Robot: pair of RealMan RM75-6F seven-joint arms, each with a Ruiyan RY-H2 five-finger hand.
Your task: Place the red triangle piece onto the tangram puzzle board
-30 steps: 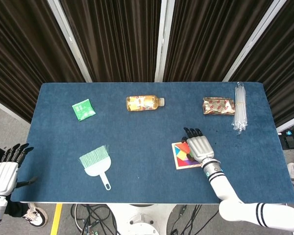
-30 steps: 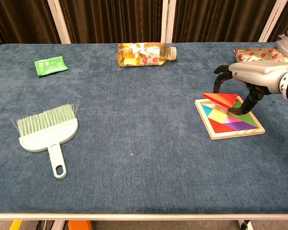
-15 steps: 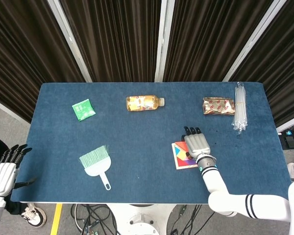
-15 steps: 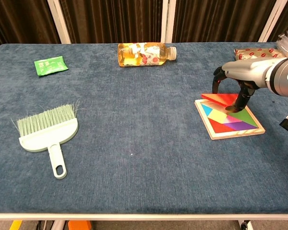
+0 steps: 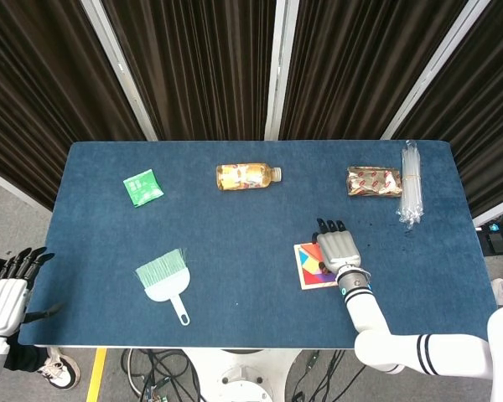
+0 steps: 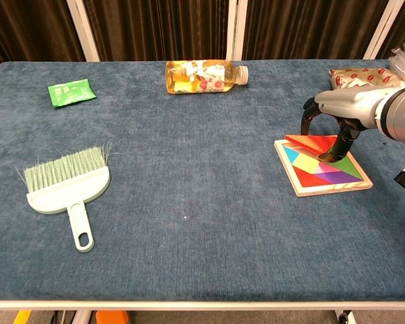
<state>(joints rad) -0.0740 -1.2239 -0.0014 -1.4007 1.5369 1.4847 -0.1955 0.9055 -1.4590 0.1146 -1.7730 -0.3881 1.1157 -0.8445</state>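
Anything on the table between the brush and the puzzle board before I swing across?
Nothing: in the chest view only bare blue cloth lies between the brush and the puzzle board; head view agrees.

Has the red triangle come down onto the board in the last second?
Yes. The red triangle has dropped lower against the tangram board, near flat at its far edge.

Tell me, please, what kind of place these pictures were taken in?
Probably a robot test or data-collection lab, not a home: dark curtains on metal frames enclose a blue-covered table, cables hang beneath it, and unrelated props lie spread out, such as a brush, a bottle and a tangram board.
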